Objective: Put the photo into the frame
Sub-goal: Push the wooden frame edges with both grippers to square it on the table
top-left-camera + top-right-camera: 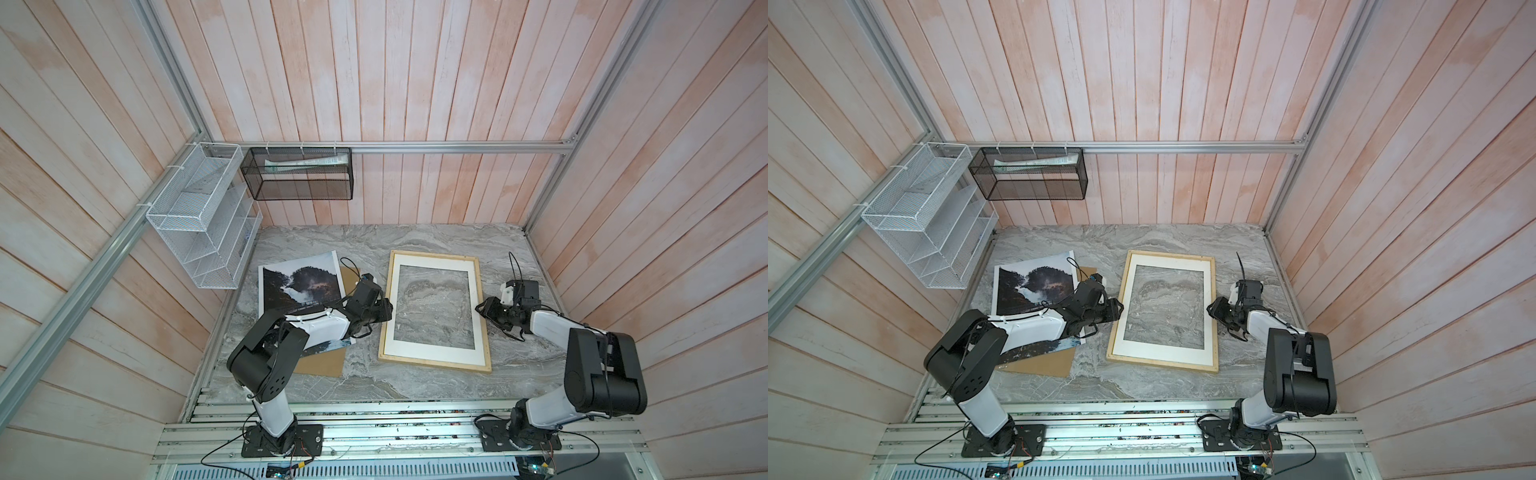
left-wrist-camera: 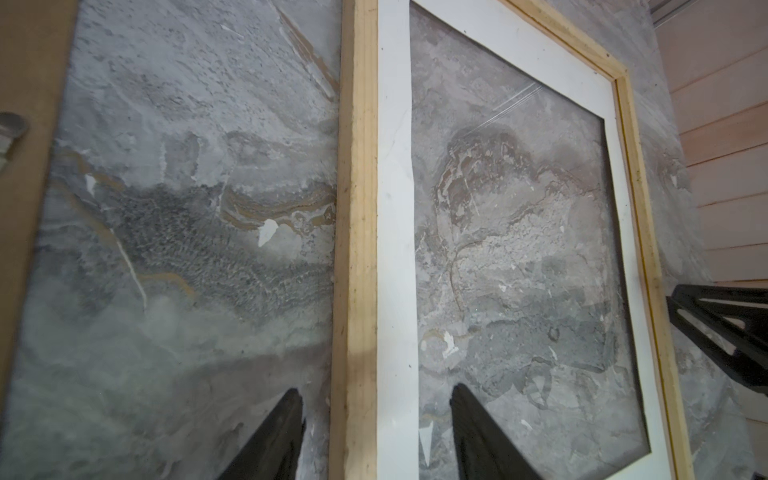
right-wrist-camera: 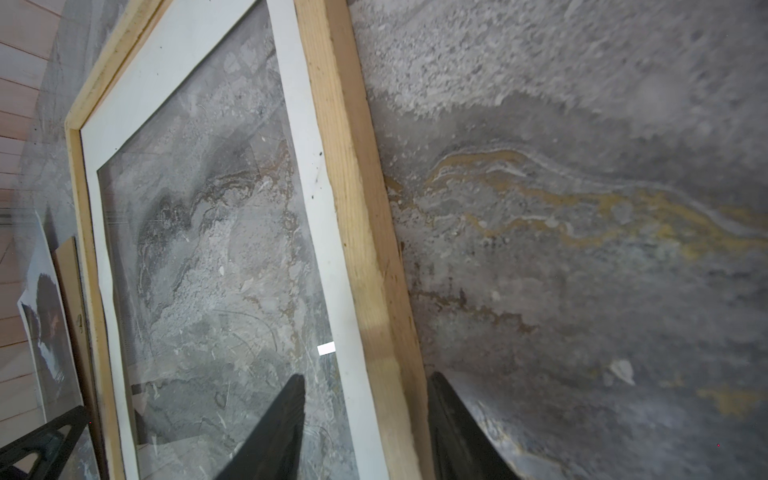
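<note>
The frame (image 1: 434,362) (image 1: 1163,360) of pale wood lies flat on the marble table with a white mat (image 1: 436,262) inside it; the table shows through the mat's cut-out. The photo (image 1: 299,282) (image 1: 1034,286), a waterfall print, lies to its left, partly under my left arm and over a brown backing board (image 1: 320,361). My left gripper (image 1: 388,309) (image 2: 376,388) is open, its fingers astride the frame's left rail (image 2: 353,208). My right gripper (image 1: 478,309) (image 3: 366,375) is open astride the right rail (image 3: 349,187). Neither grips the wood.
A white wire rack (image 1: 199,216) and a black mesh basket (image 1: 299,174) hang on the walls at the back left. Plank walls close in the table on three sides. Bare marble lies behind and in front of the frame.
</note>
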You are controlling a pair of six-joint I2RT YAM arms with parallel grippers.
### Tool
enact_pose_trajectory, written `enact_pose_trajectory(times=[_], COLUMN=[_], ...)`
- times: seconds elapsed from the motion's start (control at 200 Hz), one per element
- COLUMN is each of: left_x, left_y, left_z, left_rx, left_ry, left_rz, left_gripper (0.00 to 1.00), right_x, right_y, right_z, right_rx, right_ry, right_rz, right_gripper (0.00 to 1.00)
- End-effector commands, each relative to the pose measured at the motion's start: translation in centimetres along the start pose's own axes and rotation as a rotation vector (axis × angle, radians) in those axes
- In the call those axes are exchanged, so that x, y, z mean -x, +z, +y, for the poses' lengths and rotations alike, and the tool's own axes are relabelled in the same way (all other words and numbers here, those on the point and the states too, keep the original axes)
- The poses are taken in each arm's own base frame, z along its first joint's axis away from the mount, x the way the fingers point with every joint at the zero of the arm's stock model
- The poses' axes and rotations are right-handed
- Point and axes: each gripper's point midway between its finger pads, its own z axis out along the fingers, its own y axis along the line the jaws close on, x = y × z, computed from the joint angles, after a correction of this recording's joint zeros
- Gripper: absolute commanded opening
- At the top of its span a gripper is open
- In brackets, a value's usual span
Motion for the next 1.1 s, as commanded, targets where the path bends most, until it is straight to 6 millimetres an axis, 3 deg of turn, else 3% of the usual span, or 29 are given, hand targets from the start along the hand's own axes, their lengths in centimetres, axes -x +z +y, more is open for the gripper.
enact_pose_trajectory(times=[0.0,0.315,0.655,0.87,1.095], left_x=[-0.5,-1.5,-2.4,-2.6,-1.1], left_y=[0.7,1.5,1.3,1.5,0.6], left_z=[-0.4,-1.6,-4.7,-4.3,-3.0], left_rx=[-0.020,-0.100,-0.311,-0.288,-0.172], left_ry=[0.040,0.060,-0.010,-0.005,0.043], left_rz=[0.053,0.111,0.125,0.127,0.079], left_gripper=[0.59,0.58,0.58,0.57,0.58], right_x=[0.6,0.2,0.7,1.5,1.8], right_y=[0.2,1.1,2.0,2.9,2.4], right_z=[0.2,1.2,2.5,2.7,2.9], right_rx=[0.003,0.019,0.038,0.034,0.033], right_ry=[-0.019,-0.066,-0.112,-0.128,-0.128], right_rz=[0.001,0.050,0.073,0.087,0.064], right_gripper=[0.50,0.49,0.47,0.47,0.47])
